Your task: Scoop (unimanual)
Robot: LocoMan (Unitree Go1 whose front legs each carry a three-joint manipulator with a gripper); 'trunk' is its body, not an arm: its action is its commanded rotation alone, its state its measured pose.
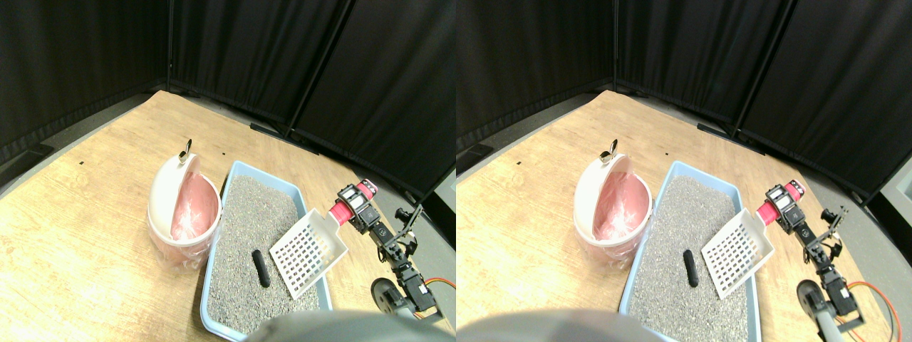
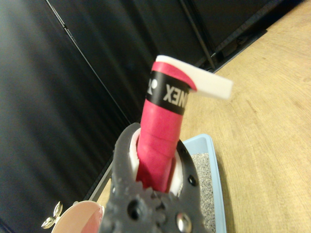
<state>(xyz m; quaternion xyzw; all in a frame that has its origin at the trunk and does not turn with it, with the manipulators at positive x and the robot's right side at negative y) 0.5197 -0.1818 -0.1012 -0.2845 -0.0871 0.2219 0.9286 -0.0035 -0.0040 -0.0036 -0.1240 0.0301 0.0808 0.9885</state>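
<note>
While you look over the wooden floor board (image 1: pixel 85 235), note that the right gripper (image 1: pixel 354 208) is clamped on the scoop's red-wrapped handle (image 1: pixel 342 211); in the wrist view you can see both jaws pressed against the wrap (image 2: pixel 158 145), with the handle's white end (image 2: pixel 209 83) sticking out past a black band. You have the white slotted scoop (image 1: pixel 308 253) hanging tilted over the right-hand side of the light blue litter tray (image 1: pixel 235 173), its open mouth toward the middle of the tray's near half and its handle rising up and away over the right rim. You cannot tell from these views whether the scoop's lower edge touches the grey litter (image 1: pixel 256 214) or sits just above it. The small dark oblong piece (image 1: pixel 261 268) you are after lies on the litter near the middle of the tray's near half, just beside the scoop's left edge and apart from it. Nothing sits between scoop and piece. To the left, the white bin (image 1: pixel 182 214) with its pink liner stands just beside the tray's left rim, its lid tipped up and a small metal clip (image 1: pixel 187 149) at the top. Behind everything, black curtain panels (image 1: pixel 285 57) close off the far edges of the board. The manipulator's dark links and an orange cable (image 1: pixel 443 281) stand off the tray's right side.
</note>
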